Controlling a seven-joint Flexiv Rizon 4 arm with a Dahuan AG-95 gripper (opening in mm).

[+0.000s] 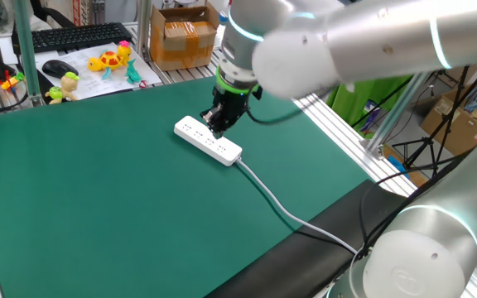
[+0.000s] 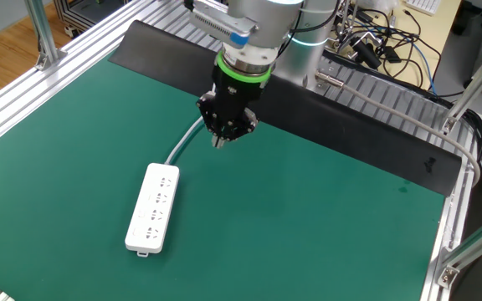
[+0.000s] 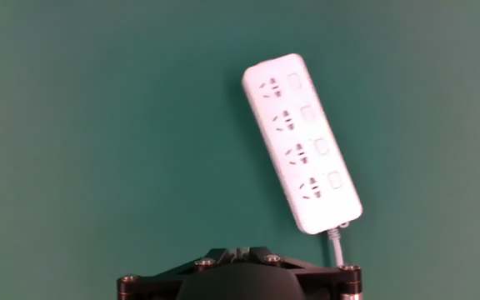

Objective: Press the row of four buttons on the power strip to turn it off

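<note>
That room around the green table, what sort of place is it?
Most likely a robotics lab or workshop. The green table stands in an aluminium frame, tangled cables lie behind the robot arm, and cardboard boxes sit beside a keyboard.

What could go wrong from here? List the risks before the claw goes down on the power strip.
1. The claw hangs above the green mat, off to the side of the long white plastic power strip; a straight descent would miss it.
2. The four small white buttons barely stand out from the body beside the dark socket holes, so a press could land on a socket.
3. The strip lies loose and could slide.
</note>
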